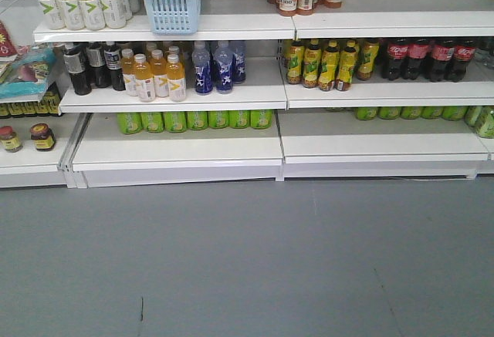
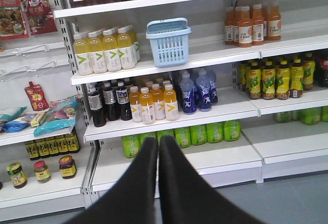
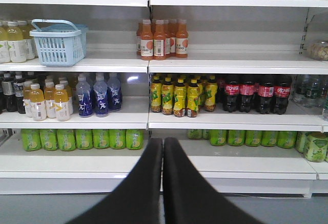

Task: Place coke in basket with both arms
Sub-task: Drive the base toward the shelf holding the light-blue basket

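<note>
Nearest, the left gripper (image 2: 158, 140) and right gripper (image 3: 163, 141) hang with fingers pressed together, holding nothing, well short of the shelves. Far right on the middle shelf, the coke (image 3: 253, 95) stands in a tight row just beside yellow-labelled bottles (image 3: 179, 96); a skewed reach could topple neighbours. Far left, one shelf up, the basket (image 3: 57, 42) sits just beside pale juice bottles (image 3: 13, 42), which a careless lift might drag. Its inside is hidden; the arms themselves are out of view.

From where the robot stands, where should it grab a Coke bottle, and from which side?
Probably the narrower neck above the red wrap of a front coke, coming from the front: the bottles stand upright, packed side by side, and the shelf above blocks the top.
</note>
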